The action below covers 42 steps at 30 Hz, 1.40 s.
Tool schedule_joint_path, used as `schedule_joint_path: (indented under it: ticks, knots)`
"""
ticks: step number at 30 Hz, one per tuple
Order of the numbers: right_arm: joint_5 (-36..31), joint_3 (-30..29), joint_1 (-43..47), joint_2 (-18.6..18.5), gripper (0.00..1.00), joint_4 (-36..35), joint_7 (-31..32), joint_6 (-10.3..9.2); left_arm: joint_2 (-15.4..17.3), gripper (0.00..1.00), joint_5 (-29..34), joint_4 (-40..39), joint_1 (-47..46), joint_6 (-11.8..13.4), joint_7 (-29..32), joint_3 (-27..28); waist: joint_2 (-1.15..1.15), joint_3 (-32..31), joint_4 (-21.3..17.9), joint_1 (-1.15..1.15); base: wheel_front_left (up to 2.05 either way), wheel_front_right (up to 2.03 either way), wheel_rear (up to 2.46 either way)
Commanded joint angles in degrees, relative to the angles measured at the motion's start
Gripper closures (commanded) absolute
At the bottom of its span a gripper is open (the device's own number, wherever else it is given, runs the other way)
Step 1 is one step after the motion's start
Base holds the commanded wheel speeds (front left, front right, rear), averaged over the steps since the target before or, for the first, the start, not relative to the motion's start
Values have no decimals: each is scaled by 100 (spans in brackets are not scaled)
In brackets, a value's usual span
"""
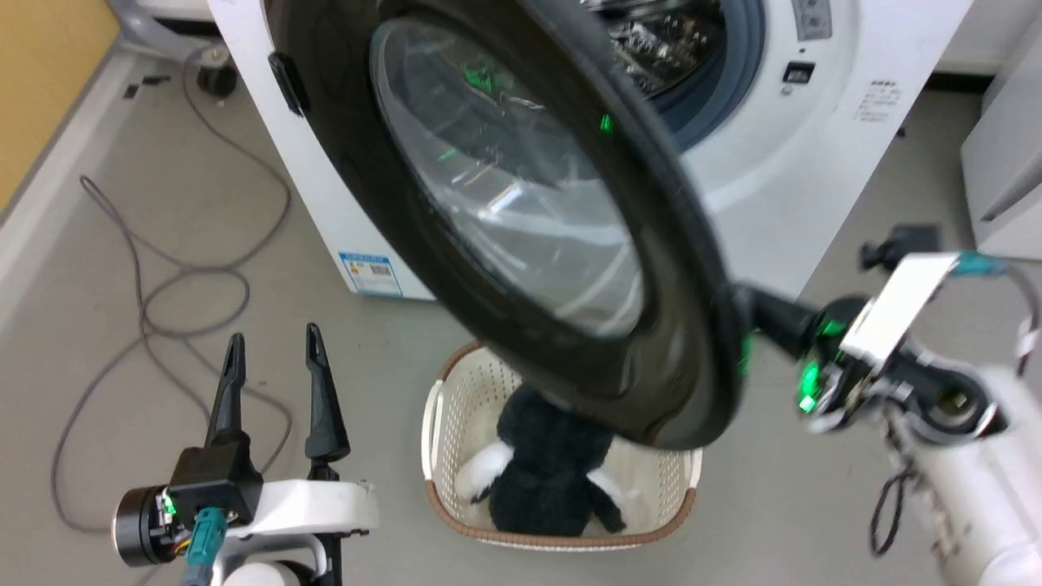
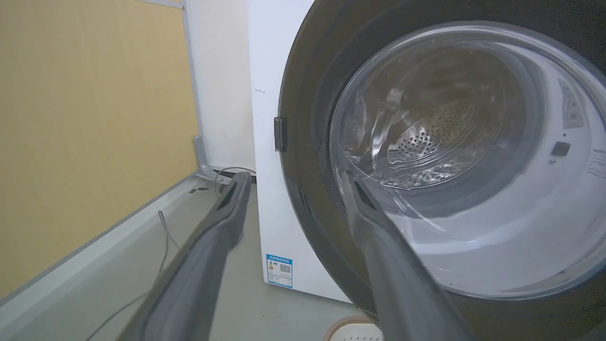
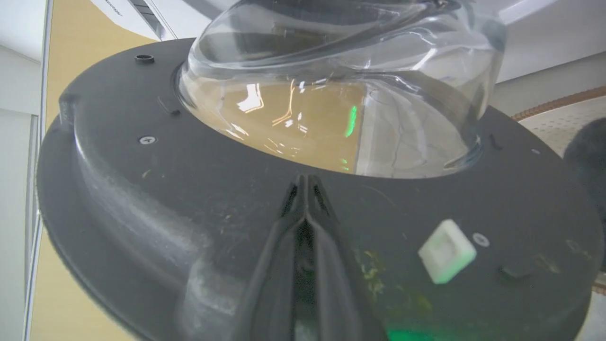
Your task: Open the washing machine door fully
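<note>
Washing machine door (image 1: pixel 505 212) stands swung out from the front of the white washing machine (image 1: pixel 814 163). Its glossy black ring and bulging glass centre face the head camera, and the steel drum (image 1: pixel 659 41) shows uncovered behind it. The machine stands on a grey floor (image 1: pixel 106 244) beside a yellow wall (image 1: pixel 41 81). A grey cable (image 1: pixel 163 285) loops over the floor towards the wall. A cream basket (image 1: pixel 444 407) sits on the floor just before the machine's front, beneath the door's lower edge, with a black-and-white plush toy (image 1: pixel 545 472) in it.

The left pincer (image 1: pixel 275 334) hovers high over the floor, apart from the door. Its two fingers are spread wide and point at the machine, with nothing between them. The right arm reaches in from the side behind the door. The right pincer (image 3: pixel 307 182) has its fingers pressed together on nothing, and the tips lie against the door's dark inner face just below the glass bowl. A small white square catch (image 3: pixel 447 251) sits near them.

A blue label (image 1: pixel 371 273) is stuck at the machine's lower front corner. Its print, and the small text (image 1: pixel 879 98) on the front panel, are too small to read.
</note>
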Motion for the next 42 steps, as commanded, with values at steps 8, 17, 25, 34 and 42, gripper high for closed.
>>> schedule_joint_path:
  ticks: [8,17,25,34,42]
  knots:
    - [135,329,943,545,100,-741,267,7,5,0,47,44,218,-51,-30,7,0,-274,9,1,0,0,0]
    - [143,755,1706,954,100,-1184,440,7,5,0,45,61,307,-67,-30,7,0,-397,29,1,0,0,0]
    - [-16,226,2052,1074,100,-1742,-287,7,5,0,72,41,514,-124,-30,95,0,-607,-118,1,0,0,0]
    - [-1214,-762,2276,983,100,-2686,-2027,7,5,0,115,21,608,-223,-30,173,0,-804,-251,1,0,0,0]
    - [-3420,-665,2432,333,100,-3138,-4423,7,5,0,150,-5,664,-250,-30,279,0,-881,-421,1,0,0,0]
